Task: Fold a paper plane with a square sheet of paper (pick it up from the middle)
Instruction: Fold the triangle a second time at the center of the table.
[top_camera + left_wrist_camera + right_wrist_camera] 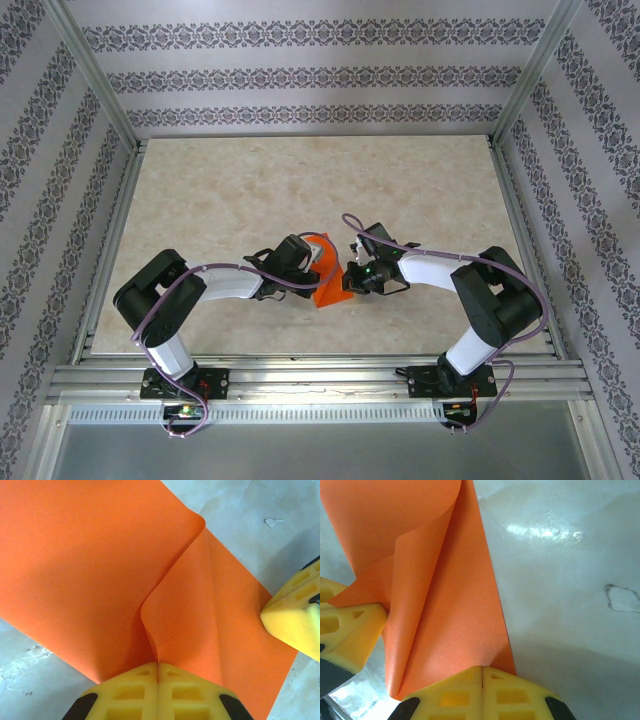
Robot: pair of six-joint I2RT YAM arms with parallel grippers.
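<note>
The left claw (158, 677) and the right claw (482, 674) each clench the thin orange square paper sheet (90, 570); pulling apart could tear it between them.

— What's the desk (250, 190) like?
— Pale beige, marbled and glossy. It has one thin dark ring-shaped stain (620, 600) and one small white chip (272, 522).
— And around it?
— Wallpaper (300, 75) with grey floral bands on three sides, and aluminium rails (320, 378) along the near edge.
</note>
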